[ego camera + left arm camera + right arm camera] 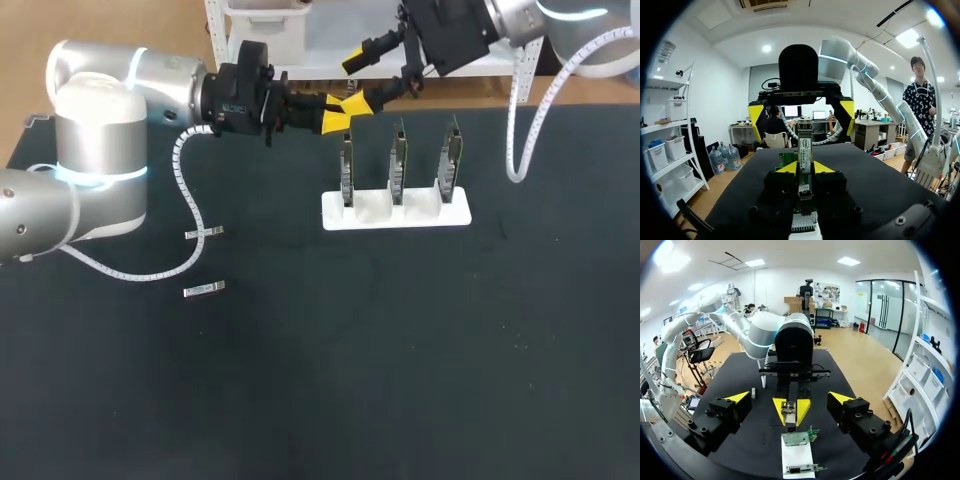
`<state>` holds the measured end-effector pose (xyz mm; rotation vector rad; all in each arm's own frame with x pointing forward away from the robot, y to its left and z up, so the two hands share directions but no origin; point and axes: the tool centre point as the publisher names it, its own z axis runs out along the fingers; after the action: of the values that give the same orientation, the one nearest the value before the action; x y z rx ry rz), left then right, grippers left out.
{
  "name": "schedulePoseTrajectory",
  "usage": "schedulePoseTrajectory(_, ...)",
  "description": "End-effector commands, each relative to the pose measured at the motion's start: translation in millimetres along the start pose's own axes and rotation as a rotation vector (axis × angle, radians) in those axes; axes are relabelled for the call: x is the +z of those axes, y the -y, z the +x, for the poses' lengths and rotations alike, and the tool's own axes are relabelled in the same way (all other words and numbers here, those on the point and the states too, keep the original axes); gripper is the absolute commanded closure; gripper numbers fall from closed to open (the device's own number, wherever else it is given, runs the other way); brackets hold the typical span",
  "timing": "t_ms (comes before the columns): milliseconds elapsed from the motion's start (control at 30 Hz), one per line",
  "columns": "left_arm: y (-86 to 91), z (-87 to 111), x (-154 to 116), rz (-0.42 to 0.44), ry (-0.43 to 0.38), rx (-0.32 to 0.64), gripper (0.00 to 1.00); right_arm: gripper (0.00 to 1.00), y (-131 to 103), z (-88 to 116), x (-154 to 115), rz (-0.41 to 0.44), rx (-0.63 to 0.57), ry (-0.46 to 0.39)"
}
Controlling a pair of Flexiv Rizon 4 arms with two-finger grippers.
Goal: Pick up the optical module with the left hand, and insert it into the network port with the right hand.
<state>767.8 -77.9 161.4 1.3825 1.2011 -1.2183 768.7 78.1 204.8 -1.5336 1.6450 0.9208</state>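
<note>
One white holder with three upright port boards. Optical modules: three in total, two loose on the bench, one held module in the left hand.

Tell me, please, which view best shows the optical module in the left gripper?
The left wrist view: the optical module sits close up between the left gripper's yellow tips, labelled face toward the camera. The right wrist view shows it end-on and small between those tips. In the head view the tips nearly hide it.
</note>
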Motion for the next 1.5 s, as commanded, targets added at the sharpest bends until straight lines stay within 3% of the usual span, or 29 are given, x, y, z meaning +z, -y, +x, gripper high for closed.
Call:
schedulePoseTrajectory(33,0.2,0.4,0.0,-0.002,0.0,0.001,1.0,0.0,4.4,1.2,0.3,0.003,0.004,-0.006)
schedulePoseTrajectory(100,0.2,0.4,0.0,-0.002,0.0,0.001,1.0,0.0,5.7,2.1,0.5,0.002,0.009,0.0)
schedulePoseTrajectory(133,0.2,0.4,0.0,-0.002,0.0,0.001,1.0,0.53,6.1,2.4,0.1,0.021,0.001,0.001)
schedulePoseTrajectory(167,0.2,0.4,0.0,-0.002,0.0,0.001,1.0,1.0,6.7,2.8,0.1,0.02,0.007,0.007)
schedulePoseTrajectory(933,0.2,0.4,0.0,-0.002,0.0,0.001,1.0,1.0,1.7,4.2,-2.4,0.02,0.029,0.021)
schedulePoseTrajectory(967,0.2,0.4,0.0,-0.002,0.0,0.001,0.97,1.0,1.7,4.2,-2.8,0.022,0.029,0.021)
schedulePoseTrajectory(1033,0.2,0.4,0.0,-0.002,0.0,0.001,0.0,1.0,2.0,4.5,-3.8,0.024,0.03,0.02)
schedulePoseTrajectory(1367,0.2,0.4,0.0,-0.002,0.0,0.001,0.0,1.0,2.4,2.6,-8.1,0.029,0.027,0.028)
schedulePoseTrajectory(1500,0.0,-3.6,2.7,0.011,-0.056,0.006,0.0,1.0,1.3,2.8,-11.6,0.022,0.024,0.03)
